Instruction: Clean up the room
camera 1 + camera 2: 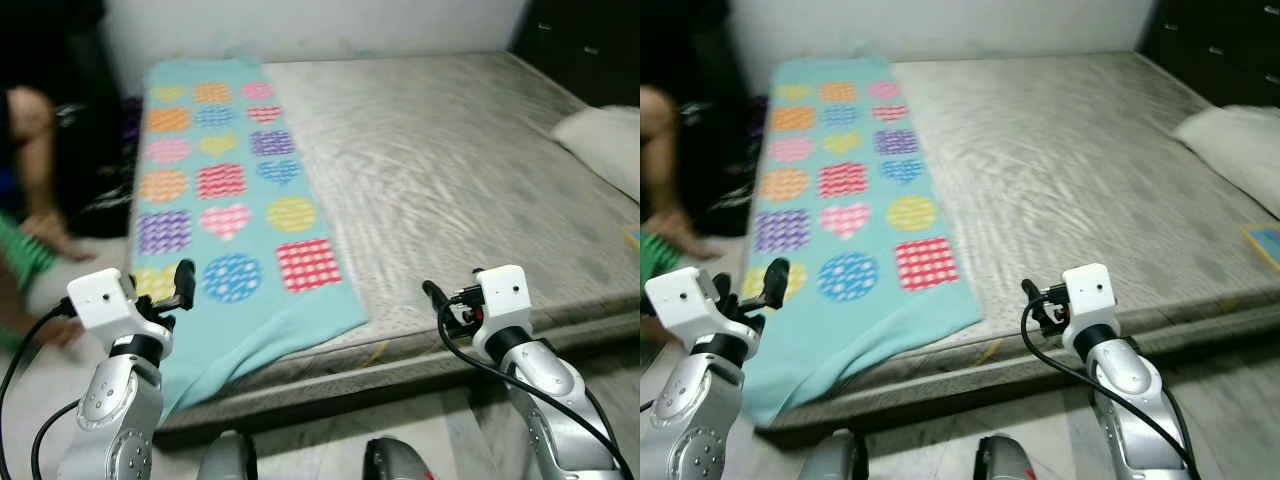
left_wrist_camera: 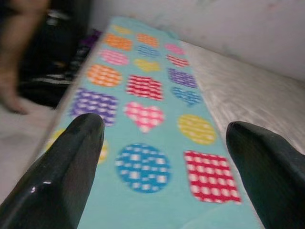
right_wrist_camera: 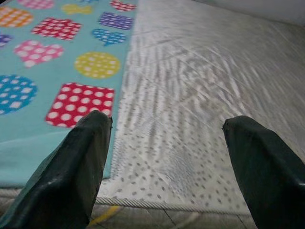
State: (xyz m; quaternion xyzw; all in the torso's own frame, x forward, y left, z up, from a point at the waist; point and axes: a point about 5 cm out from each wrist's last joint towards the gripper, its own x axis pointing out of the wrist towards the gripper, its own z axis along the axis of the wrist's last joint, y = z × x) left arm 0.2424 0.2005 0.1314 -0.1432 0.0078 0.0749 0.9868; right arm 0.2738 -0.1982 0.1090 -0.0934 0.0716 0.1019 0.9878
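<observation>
A teal blanket (image 1: 230,200) printed with coloured hearts, circles and squares lies lengthwise along the left side of a grey mattress (image 1: 450,170). Its near end hangs over the bed's front edge. My left gripper (image 1: 180,280) is raised over that near left corner of the blanket. In the left wrist view the left gripper (image 2: 162,143) is open, with nothing between its fingers. My right gripper (image 1: 432,293) hovers at the front edge of the bare mattress, right of the blanket. The right wrist view shows the right gripper (image 3: 167,138) open and empty too.
A white pillow (image 1: 605,140) lies at the bed's right side, with a small coloured item (image 1: 633,238) near it. A person (image 1: 25,200) crouches on the floor left of the bed beside dark bundles (image 1: 95,170). Dark furniture (image 1: 590,45) stands at the back right.
</observation>
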